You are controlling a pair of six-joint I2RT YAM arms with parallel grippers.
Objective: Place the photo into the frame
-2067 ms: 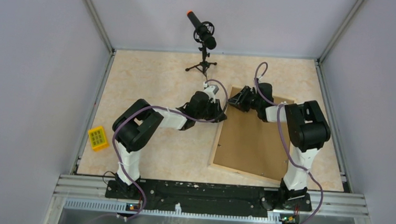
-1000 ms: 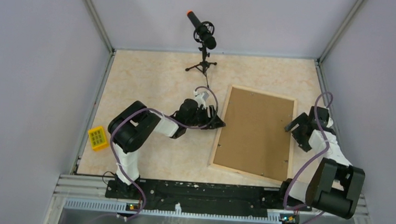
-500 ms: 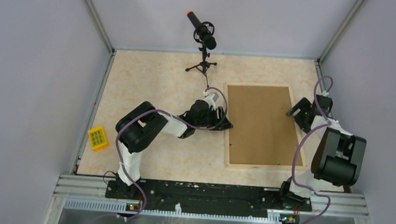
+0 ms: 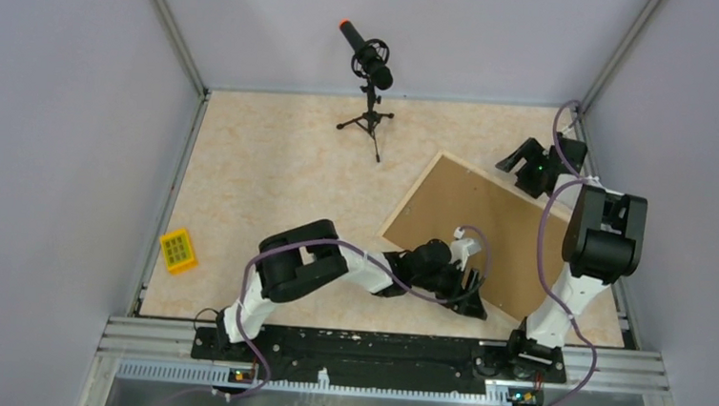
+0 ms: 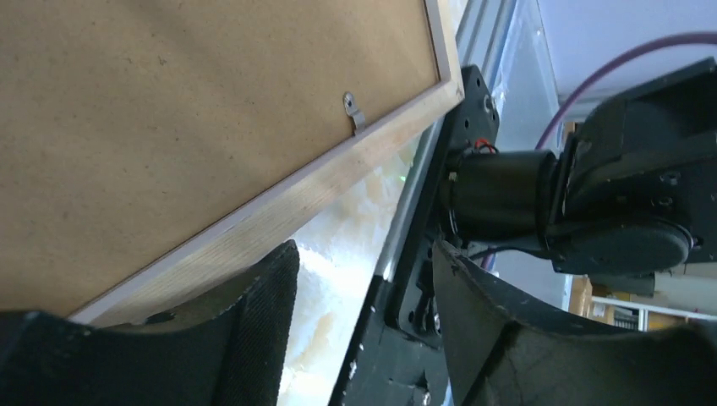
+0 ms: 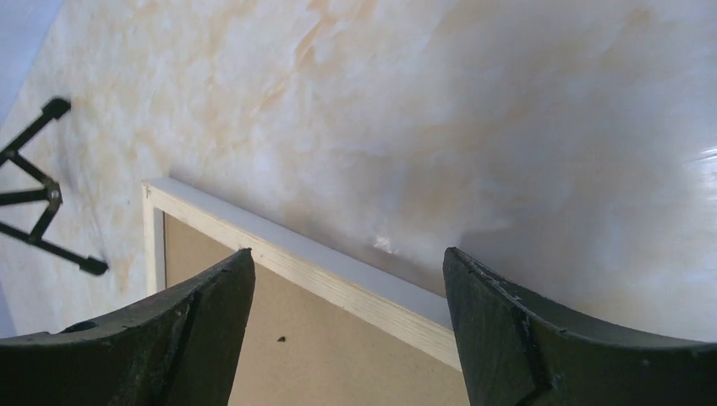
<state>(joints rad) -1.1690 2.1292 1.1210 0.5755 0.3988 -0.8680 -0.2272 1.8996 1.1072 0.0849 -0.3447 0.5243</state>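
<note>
1. The bench carries the frame on its right half. The frame lies back side up and is turned diagonally, with one corner toward the far right and one toward the near edge.
2. The brown backing board fills the frame's back. The photo is not visible in any view, and you cannot tell whether it sits under the board.
3. Judge the frame as stiff, flat and fairly light. It probably slides easily on the smooth bench. Treat any glazing on the hidden front as fragile.
4. Take hold on the pale wood rails, near the corners and on opposite sides. Do not press on the thin board.
5. The right gripper has its fingers spread wide above the far rail, close to a corner. They pinch nothing.
6. The left gripper is low beside the near rail. Its fingers are spread and hold nothing. One finger is just at the rail, but contact cannot be confirmed.
7. A small metal turn clip on the rail overlaps the board's edge. Expect it to need swivelling before the board lifts.
8. A print is likely thin and limp, so handle it by its margins.
</note>
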